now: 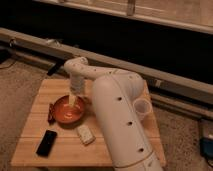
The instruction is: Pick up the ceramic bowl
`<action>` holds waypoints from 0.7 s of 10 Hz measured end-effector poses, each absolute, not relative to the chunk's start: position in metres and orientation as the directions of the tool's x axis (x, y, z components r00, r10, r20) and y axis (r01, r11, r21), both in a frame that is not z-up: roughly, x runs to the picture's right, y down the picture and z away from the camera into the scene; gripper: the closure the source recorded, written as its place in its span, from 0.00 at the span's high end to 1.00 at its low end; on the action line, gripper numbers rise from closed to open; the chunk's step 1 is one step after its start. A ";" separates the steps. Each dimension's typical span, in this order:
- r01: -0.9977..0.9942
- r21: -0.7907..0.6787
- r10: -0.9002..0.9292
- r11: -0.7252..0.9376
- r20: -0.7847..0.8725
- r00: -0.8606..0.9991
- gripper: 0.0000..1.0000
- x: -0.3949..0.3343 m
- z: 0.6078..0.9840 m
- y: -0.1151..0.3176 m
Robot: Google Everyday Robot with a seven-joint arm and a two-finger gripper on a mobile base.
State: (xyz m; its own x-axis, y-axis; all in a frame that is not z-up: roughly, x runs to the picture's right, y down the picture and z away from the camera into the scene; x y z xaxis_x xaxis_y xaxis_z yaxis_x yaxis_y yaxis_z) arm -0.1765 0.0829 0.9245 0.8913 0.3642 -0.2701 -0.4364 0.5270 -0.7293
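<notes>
The ceramic bowl (67,112) is round, shallow and orange-red, and sits on the left half of the wooden table (125,150). My gripper (74,101) hangs down from the white arm (117,120) and reaches into the bowl at its far right rim. The gripper's tip is pale against the bowl's inside. The bowl rests on the table. The big white arm segment covers the middle of the table.
A black phone (46,142) lies near the table's front left corner. A small white block (85,134) lies in front of the bowl. A dark red object (51,113) lies left of the bowl. A translucent white cup (141,109) stands right of the arm.
</notes>
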 end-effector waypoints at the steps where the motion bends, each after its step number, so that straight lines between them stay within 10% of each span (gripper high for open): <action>1: -0.433 -0.734 0.359 0.523 -0.271 0.893 0.72 -0.177 0.925 0.084; 7: -0.422 -0.751 0.347 0.508 -0.270 0.898 0.12 -0.178 0.921 0.085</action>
